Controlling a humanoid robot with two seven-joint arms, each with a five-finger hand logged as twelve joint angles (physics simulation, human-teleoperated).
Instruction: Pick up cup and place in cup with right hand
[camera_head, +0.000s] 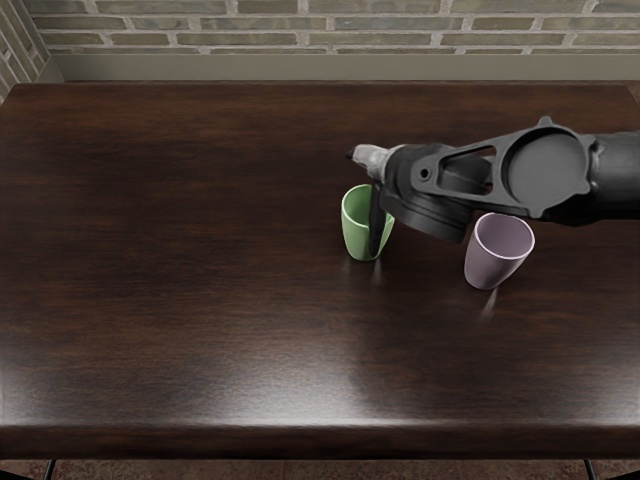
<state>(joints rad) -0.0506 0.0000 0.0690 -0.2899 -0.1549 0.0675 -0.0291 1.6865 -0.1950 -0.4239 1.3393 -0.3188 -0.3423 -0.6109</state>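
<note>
On grained wood, tapered mauve cup, green cup at right hand.

The right arm is dark charcoal grey, close to black, with a thick, smooth cylindrical section. Joined to it is a broad round cover with a raised rim and small rounded lugs. From there a tapering bracket of two bars, open between them, narrows to a small ringed pivot. Below sits a bulky, curved dark grey housing. The right hand shows a mottled whitish-grey piece with a black tip, and a slender black part.
</note>
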